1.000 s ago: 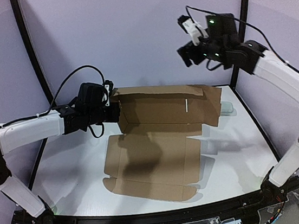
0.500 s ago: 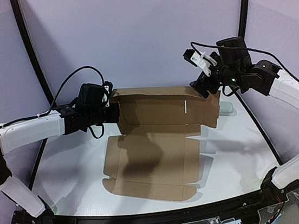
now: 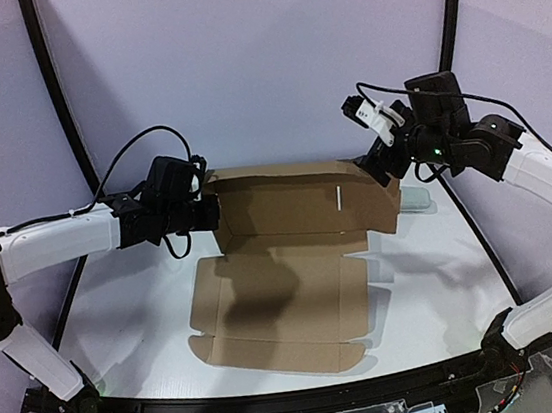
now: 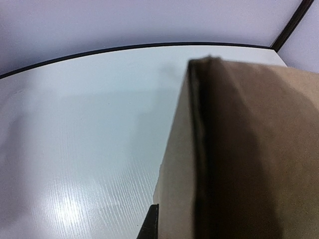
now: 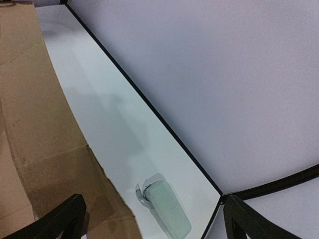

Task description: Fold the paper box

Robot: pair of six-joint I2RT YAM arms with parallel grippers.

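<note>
The paper box is a brown cardboard sheet lying flat on the white table, with its rear panel raised upright. My left gripper is at the left end of the raised panel. In the left wrist view the cardboard fills the right side, and one dark fingertip presses its outer face while the other is hidden behind it. My right gripper is open at the panel's upper right corner. Its fingers stand wide apart, with the cardboard edge by the left one.
A small pale translucent object lies on the table behind the box's right end. It also shows between the fingers in the right wrist view. The table's black rim and the curved backdrop are close behind.
My right arm has come down from high above to the raised panel's upper right corner. The panel stands a little further to the left and front. The left arm has barely moved.
</note>
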